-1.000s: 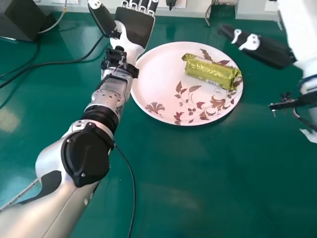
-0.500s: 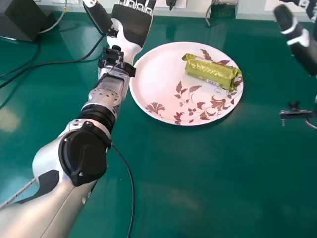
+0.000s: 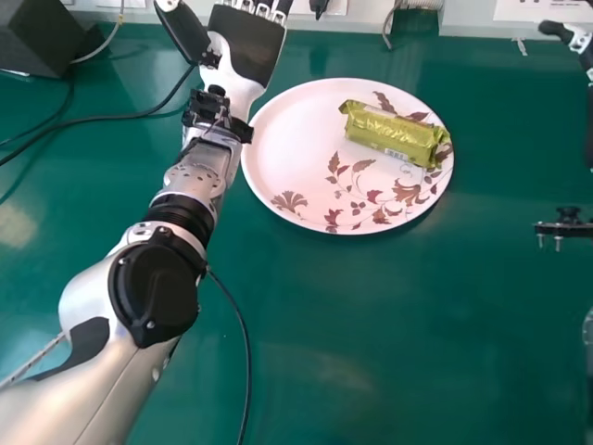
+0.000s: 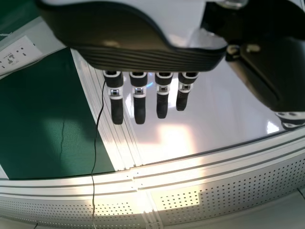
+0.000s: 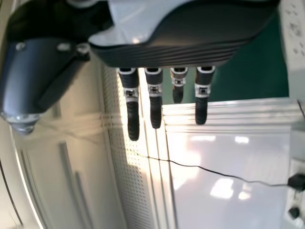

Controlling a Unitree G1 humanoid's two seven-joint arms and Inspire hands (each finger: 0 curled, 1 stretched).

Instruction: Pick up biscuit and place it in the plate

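The biscuit in its shiny yellow-green wrapper [image 3: 394,134] lies on the right upper part of the round pale plate [image 3: 296,167], which has a brown leaf pattern. My left hand [image 3: 247,44] is at the top of the head view, beyond the plate's left rim, palm up and holding nothing. In the left wrist view the left hand [image 4: 138,55] has straight fingers. At the head view's right edge is part of my right hand [image 3: 576,39], well away from the plate. The right wrist view has the right hand [image 5: 167,52] with straight fingers and nothing in them.
A dark box [image 3: 42,35] stands at the back left of the green table [image 3: 371,343], with black cables running from that side. A black cable [image 3: 243,343] runs beside the left arm. White strips and papers line the table's far edge.
The right hand has moved away to the right, from near the plate to the head view's edge. My left hand has shifted slightly left. Biscuit and plate have stayed in place.
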